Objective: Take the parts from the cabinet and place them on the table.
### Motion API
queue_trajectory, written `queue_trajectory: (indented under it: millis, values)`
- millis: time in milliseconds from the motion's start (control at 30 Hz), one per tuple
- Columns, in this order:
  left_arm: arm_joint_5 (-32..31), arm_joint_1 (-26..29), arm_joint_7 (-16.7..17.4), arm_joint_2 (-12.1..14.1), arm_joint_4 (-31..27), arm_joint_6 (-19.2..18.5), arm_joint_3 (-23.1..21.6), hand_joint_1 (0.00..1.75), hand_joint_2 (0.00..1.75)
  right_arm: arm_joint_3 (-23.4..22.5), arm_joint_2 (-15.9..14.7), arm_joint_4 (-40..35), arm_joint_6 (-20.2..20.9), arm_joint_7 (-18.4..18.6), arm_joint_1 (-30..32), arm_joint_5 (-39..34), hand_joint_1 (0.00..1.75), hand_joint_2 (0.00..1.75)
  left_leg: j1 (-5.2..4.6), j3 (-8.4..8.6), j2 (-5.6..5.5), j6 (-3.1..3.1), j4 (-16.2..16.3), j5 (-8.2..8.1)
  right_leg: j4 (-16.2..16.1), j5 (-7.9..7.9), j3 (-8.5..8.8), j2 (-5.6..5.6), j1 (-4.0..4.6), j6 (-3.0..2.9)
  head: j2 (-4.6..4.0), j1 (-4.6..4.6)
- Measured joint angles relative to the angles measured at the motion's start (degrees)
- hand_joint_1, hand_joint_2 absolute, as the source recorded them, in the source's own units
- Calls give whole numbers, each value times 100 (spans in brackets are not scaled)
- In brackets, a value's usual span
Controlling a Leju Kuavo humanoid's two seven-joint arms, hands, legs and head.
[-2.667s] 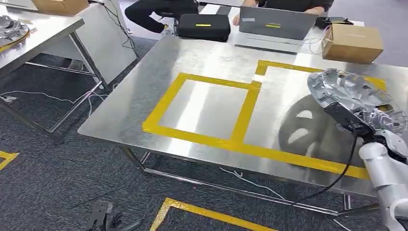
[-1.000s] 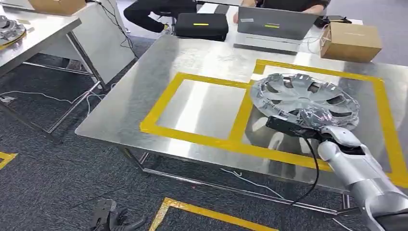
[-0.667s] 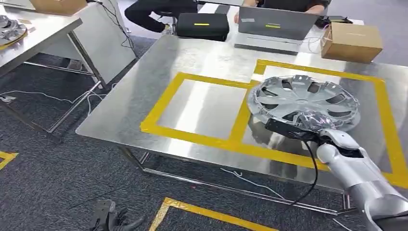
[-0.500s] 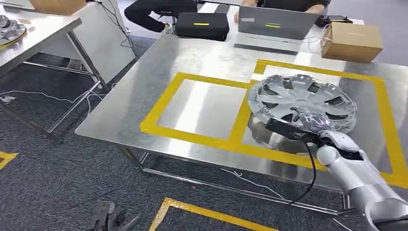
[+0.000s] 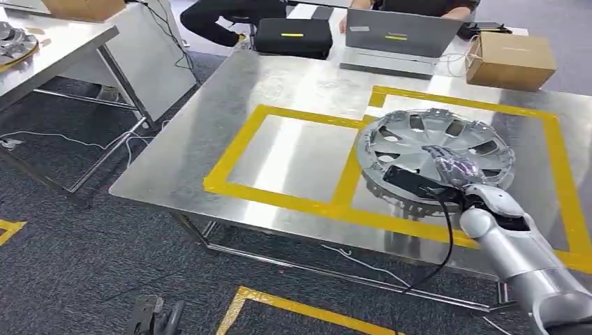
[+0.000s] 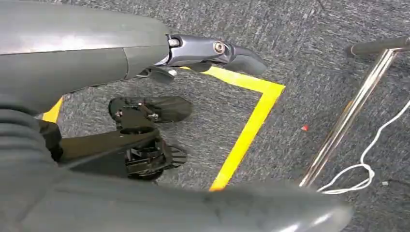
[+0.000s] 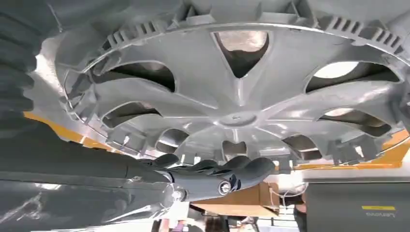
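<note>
No readable text anywhere except "Lenovo" on the laptop lid. Black case (image 5: 292, 37) at far edge of counter (image 5: 174, 167) has a small yellow label, too small to read. Grey laptop (image 5: 394, 33) beside it has a yellow mark on the lid, also illegible. In right wrist view, the laptop lid (image 7: 355, 205) carries a yellow strip w/ tiny print, upside down, reads "Lenovo". Cardboard box (image 5: 509, 61): no print visible.
</note>
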Motion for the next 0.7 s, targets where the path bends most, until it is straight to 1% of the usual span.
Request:
queue_trajectory:
  millis: [700]
  values:
    - [0,0,0,7,0,-2,9,0,0,-22,0,-17,4,0,-4,0,0,175,0,0,0,0,0,0,0,-1,0,0,0,-1,0,0]
